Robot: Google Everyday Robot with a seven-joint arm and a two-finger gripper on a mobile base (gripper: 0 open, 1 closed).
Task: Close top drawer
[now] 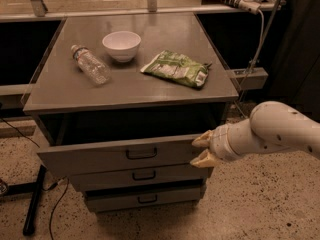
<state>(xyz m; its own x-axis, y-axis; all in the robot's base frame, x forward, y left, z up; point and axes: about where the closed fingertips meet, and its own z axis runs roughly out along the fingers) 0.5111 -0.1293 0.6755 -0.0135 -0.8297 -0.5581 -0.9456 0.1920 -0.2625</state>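
Note:
The top drawer (90, 157) is a wide grey drawer with a small black centred handle (141, 154). It stands pulled out from under the grey tabletop (125, 86), with a dark gap above its front panel. My gripper (202, 149) is at the right end of the drawer front, its two pale fingertips (201, 140) spread apart and pointing left, right at the panel's right edge. It holds nothing. The white arm reaches in from the right.
On the tabletop lie a clear plastic bottle (90, 64), a white bowl (121, 45) and a green snack bag (176, 68). Two shorter drawer fronts (142, 174) sit below the top drawer. A black stand leg (34, 201) and cable lie on the speckled floor at left.

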